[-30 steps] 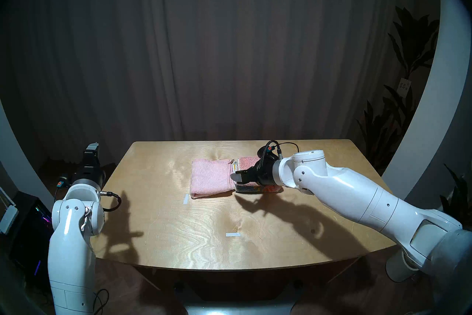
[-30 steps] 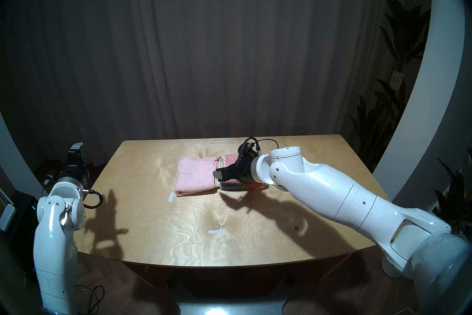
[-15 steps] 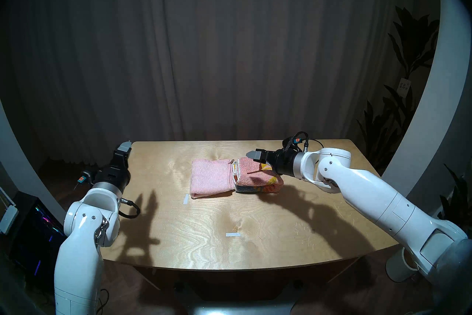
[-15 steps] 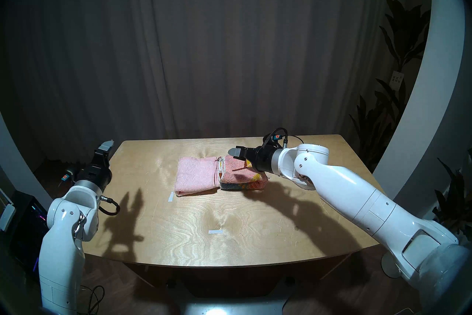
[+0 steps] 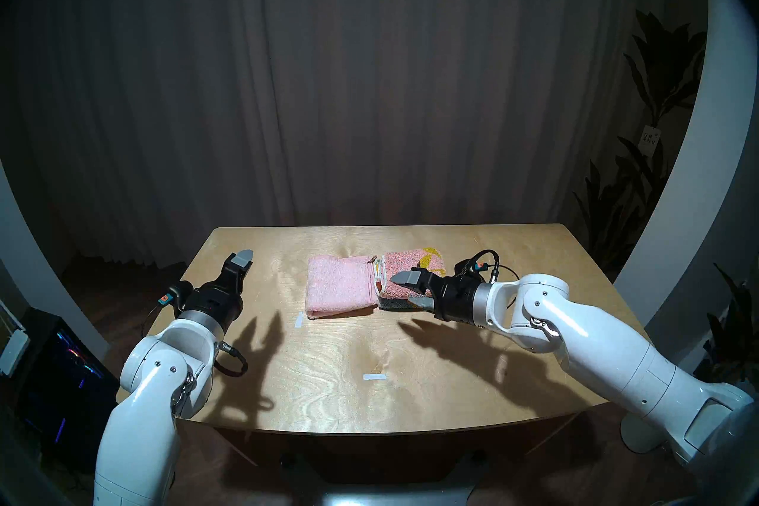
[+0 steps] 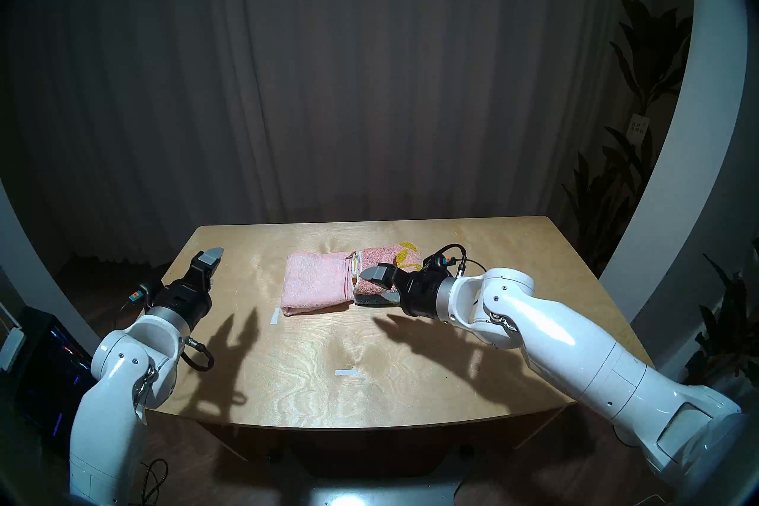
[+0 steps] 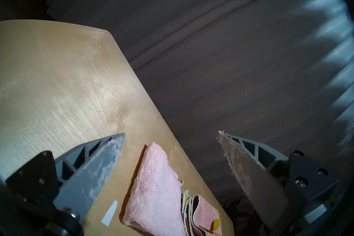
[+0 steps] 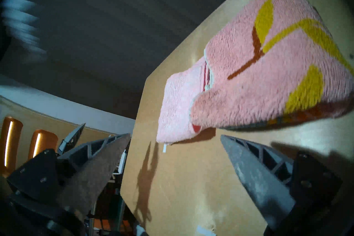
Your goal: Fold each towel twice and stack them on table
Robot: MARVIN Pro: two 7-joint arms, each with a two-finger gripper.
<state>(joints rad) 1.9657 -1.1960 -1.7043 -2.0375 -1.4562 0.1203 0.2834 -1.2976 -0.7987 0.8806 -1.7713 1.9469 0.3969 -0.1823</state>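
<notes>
Two folded terry towels lying side by side on my table [image 5: 287, 369], toward its far half, edges touching, not stacked; the plain pale pink towel [image 5: 339, 285] on my left, a flat rectangular fold with its rolled edge toward me; the patterned pink towel [image 5: 415, 267] on my right, thicker and bulging, showing yellow leaf shapes and a brown stem on top, with orange and dark blue layers along its near edge.
</notes>
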